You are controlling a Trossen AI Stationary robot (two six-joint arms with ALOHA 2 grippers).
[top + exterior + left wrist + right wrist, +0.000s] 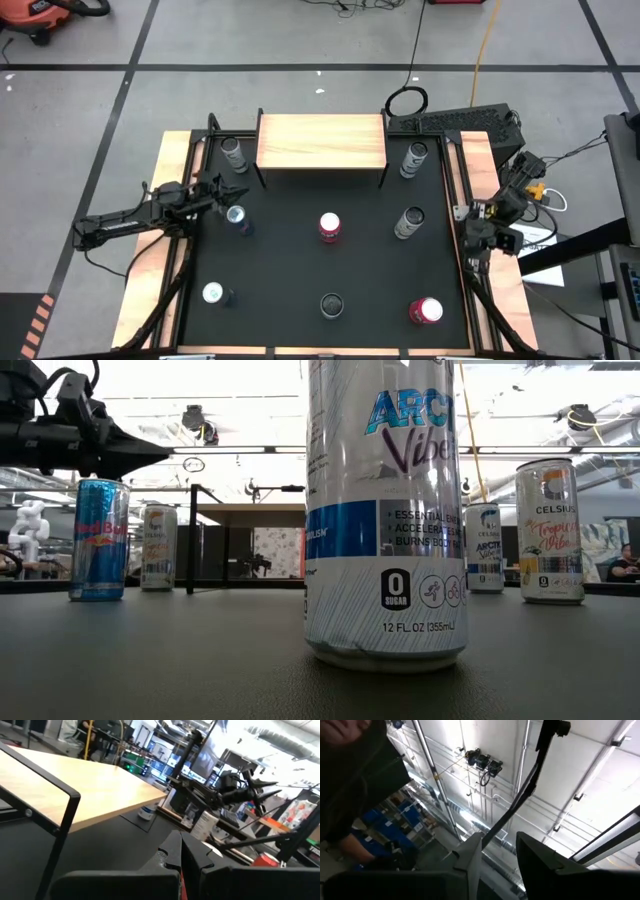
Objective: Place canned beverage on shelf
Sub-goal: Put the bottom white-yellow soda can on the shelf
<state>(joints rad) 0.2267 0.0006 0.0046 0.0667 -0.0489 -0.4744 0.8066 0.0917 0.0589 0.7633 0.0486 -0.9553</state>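
The light-wood shelf [321,141] stands on thin black legs at the far middle of the black table [280,270]; its top is bare. Several cans stand upright on the table, among them a red one [329,227] at the centre and a blue one [237,218] close to my left gripper. My left gripper [220,188] hovers shut and level at the table's left side, just beyond the blue can [100,540], holding nothing. My right gripper [495,852] is over the table's right edge, tipped up toward the ceiling, its fingers apart with nothing between them.
One silver can stands on each side of the shelf [234,153] [414,158]. More cans stand at the near edge [213,294] [331,305] [426,311], and one at the right of centre [409,222]. Pale wooden strips [150,270] edge the table.
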